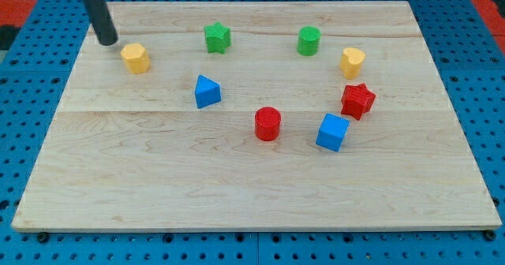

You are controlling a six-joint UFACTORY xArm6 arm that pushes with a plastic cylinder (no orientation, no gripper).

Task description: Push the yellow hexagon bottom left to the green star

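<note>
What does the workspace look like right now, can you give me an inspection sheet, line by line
Surface: pale wooden board, flat, lying on a blue pegboard.
Job's things: yellow hexagon near the view's top left; green star to its right, apart from it.
Clutter: blue triangle, red cylinder, blue cube, red star, a second yellow block, green cylinder.
Grippers: none; my tip rests just up and left of the yellow hexagon, a small gap between them.
Cables: nothing seen.
Surroundings: red strips at the view's top corners.
</note>
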